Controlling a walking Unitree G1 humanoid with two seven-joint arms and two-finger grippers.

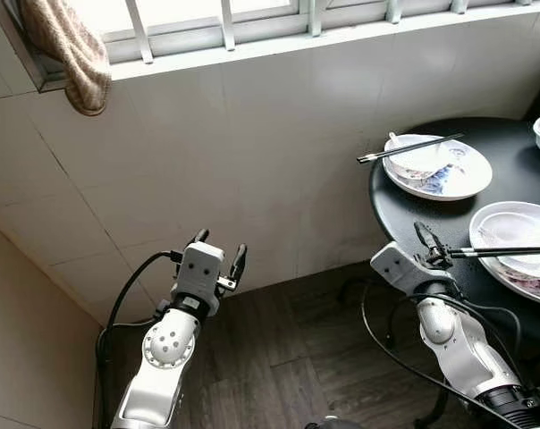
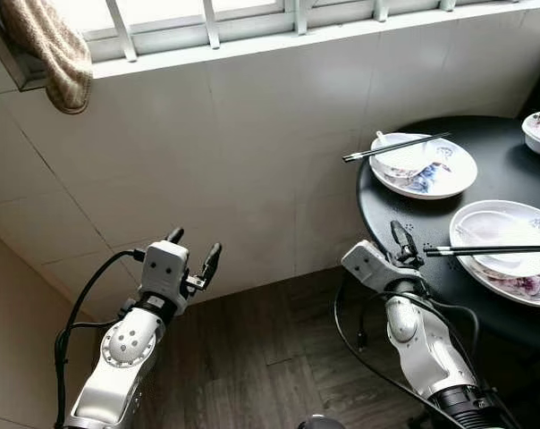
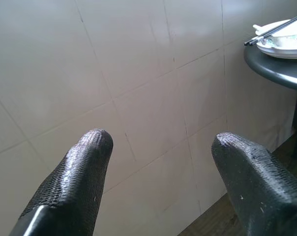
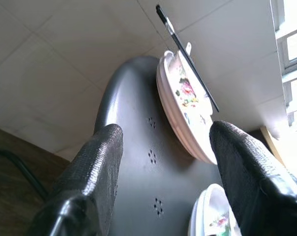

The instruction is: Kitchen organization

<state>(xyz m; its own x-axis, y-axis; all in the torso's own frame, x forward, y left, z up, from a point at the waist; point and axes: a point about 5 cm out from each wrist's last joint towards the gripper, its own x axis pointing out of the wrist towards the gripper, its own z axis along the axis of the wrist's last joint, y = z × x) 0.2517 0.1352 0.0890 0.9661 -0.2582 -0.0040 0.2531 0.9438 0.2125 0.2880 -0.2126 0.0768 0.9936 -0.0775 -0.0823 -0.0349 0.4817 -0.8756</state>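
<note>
step: reaching for dishes | right gripper (image 1: 428, 243) fingers spread, at table (image 1: 413, 210) edge by near plate (image 1: 498, 268) | left gripper (image 1: 218, 251) spread too, idle | next: prob grab chopsticks (image 1: 502, 253)

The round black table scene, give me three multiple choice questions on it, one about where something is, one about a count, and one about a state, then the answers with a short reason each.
1. Where does the right gripper sit?
A. At the near edge of the black table
B. Up at the window bars
C. Down on the floor

2. How many pairs of black chopsticks rest across the dishes?
A. One
B. Two
C. Four

3. How do the left gripper fingers stand?
A. Shut on a bowl
B. Shut on a cloth
C. Open, holding nothing

Answers:
1 A: its fingers rest at the table's rim, beside the near plate.
2 B: one pair lies over the far plate, another pair over the near plate.
3 C: the left wrist view shows its fingers apart with tiled wall between them.
</note>
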